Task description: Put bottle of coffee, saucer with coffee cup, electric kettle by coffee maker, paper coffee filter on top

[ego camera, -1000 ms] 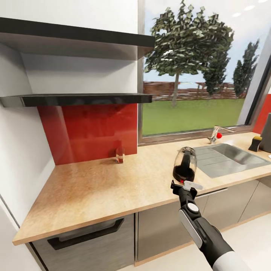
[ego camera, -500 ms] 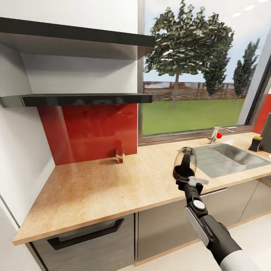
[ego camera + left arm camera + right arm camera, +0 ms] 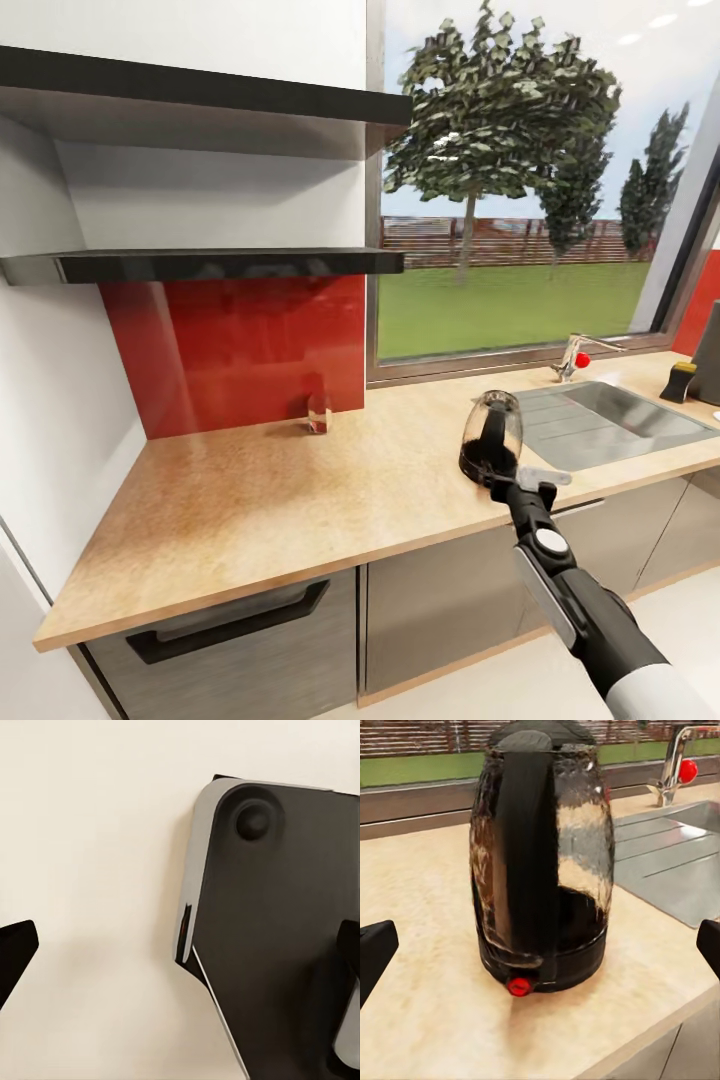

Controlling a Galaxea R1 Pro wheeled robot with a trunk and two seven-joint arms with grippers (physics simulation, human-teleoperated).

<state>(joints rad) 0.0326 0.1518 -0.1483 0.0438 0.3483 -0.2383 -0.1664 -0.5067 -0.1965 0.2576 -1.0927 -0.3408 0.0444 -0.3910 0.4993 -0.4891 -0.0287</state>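
The electric kettle (image 3: 490, 437), clear glass with a black base and loop handle, stands upright on the kitchen countertop (image 3: 300, 500) just left of the sink. My right gripper (image 3: 523, 481) is at the counter's front edge, close to the kettle's base, and open. In the right wrist view the kettle (image 3: 540, 862) stands ahead of the right gripper (image 3: 541, 945), handle facing me, untouched by the wide-apart fingertips (image 3: 375, 949). At the far right edge stands part of the dark grey coffee maker (image 3: 708, 355), with the yellow-capped bottle of coffee (image 3: 682, 380) beside it. My left gripper (image 3: 180, 960) is open over pale floor.
The grey steel sink (image 3: 610, 420) and its faucet (image 3: 575, 355) lie right of the kettle. A small glass (image 3: 318, 411) stands against the red backsplash. Two dark shelves (image 3: 200, 262) hang over the counter's left part. Grey cabinets run below.
My right arm has slid to the right along the counter's front edge and a little closer to the kettle. The kettle has not moved.
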